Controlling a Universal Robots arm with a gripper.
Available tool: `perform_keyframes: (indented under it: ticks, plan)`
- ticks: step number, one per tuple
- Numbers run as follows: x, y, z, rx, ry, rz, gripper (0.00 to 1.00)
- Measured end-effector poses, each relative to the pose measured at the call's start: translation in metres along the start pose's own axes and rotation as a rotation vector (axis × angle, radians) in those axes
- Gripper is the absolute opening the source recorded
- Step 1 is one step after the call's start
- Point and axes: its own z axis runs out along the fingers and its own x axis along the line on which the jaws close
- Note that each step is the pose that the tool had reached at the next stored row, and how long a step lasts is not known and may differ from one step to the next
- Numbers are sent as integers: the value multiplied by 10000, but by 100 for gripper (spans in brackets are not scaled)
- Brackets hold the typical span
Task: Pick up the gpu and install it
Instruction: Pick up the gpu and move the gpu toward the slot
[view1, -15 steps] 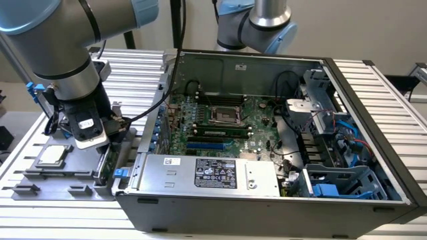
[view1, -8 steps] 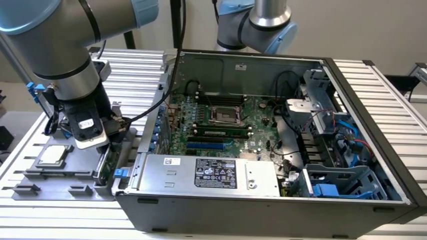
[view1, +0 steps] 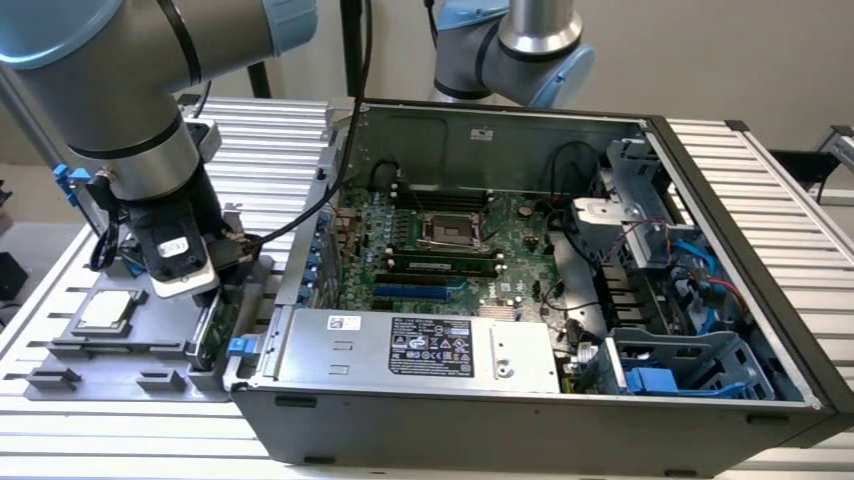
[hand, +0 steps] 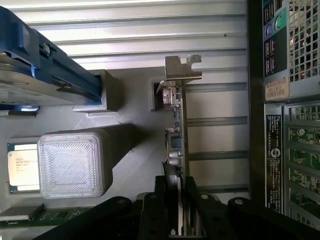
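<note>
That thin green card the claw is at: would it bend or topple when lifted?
Probably stiff: the gpu looks like a rigid board with a metal bracket. Likely light, being so thin. Standing on edge in the tray, it might tip if nudged sideways, though the gripper pinches its flat faces.

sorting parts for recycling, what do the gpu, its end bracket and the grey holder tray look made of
gpu: circuit board seen edge-on, probably fibreglass laminate; thin greenish edge with small soldered parts.
end bracket: bare sheet metal, likely steel; silver sheen and a folded tab.
holder tray: matte grey plastic, seemingly 3D printed; fine layer lines show on its surface.
</note>
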Motion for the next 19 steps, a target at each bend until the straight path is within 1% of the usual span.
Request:
perform_keyframes:
  ticks: [5,19]
  plan:
    - [0,0,0,22,15,-341,27]
    - [0,0,-1,24,17,-346,27]
